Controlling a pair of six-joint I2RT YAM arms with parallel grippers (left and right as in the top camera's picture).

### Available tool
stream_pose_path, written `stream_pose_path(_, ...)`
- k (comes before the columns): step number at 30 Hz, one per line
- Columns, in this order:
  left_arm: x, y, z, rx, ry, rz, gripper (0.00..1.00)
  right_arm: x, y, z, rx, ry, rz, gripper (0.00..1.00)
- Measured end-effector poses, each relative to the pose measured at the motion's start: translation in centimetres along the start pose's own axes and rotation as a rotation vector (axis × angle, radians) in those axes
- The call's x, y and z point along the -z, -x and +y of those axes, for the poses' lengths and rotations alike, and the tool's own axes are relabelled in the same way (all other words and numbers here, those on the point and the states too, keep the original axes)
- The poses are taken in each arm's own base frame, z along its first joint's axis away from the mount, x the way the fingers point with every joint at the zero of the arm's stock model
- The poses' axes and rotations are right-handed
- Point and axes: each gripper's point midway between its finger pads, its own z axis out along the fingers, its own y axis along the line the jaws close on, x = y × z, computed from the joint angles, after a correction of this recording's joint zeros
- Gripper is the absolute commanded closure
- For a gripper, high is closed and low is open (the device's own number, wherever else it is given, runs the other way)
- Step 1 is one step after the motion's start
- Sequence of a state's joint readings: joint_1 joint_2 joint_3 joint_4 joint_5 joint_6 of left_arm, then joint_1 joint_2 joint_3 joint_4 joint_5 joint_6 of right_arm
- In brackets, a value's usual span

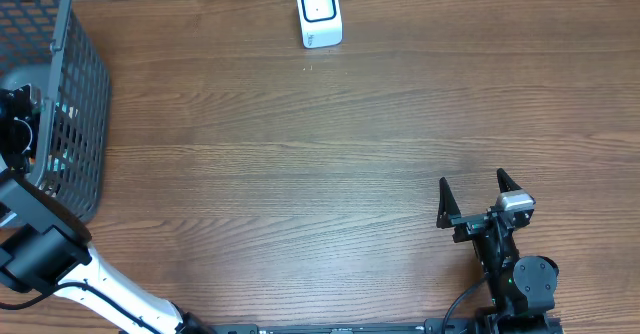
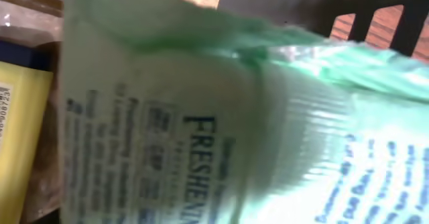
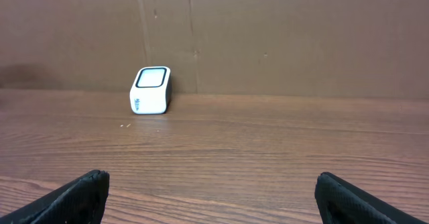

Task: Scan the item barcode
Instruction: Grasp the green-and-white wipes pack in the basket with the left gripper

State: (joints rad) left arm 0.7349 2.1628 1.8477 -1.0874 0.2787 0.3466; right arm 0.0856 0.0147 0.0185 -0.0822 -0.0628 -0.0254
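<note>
Overhead: one grey mesh basket is sitting at the left edge of the bench, and one white scanner is standing at the far edge, well apart from it. The left arm is reaching into the basket. Its jaws are lying hidden there, so I cannot tell whether they are spread or pinching anything. The right arm is resting near the front right, its jaws standing spread wide and holding nothing. Left wrist: one pale green packet with dark blue print is filling nearly the whole frame, close and blurred. One yellow item is showing beside it at left, and dark basket bars are crossing the top right corner. Right wrist: two dark fingertips are sitting at the lower corners, far apart, with bare bench between them. The scanner is standing ahead and to the left, near a brown wall.
</note>
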Motion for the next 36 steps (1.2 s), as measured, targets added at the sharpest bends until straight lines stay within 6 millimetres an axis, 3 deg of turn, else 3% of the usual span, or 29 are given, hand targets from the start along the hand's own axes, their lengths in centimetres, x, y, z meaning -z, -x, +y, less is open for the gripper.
stream_pose_path(10,0.01,0.03,-0.04,0.004,-0.002,-0.001,0.37,0.00,0.00,0.00,0.000,0.000,0.000,0.00)
stream_pose_path(28,0.03,0.05,-0.03,0.004,-0.002,-0.002,0.38,0.00,-0.01,0.00,0.000,0.000,0.000,0.00)
stream_pose_path(35,0.07,0.08,-0.03,0.003,-0.001,-0.003,0.48,0.00,-0.01,0.00,0.000,0.000,0.000,0.00)
stream_pose_path(36,0.07,0.08,-0.03,0.003,-0.001,-0.003,0.53,0.00,-0.01,0.00,0.000,0.000,0.000,0.00)
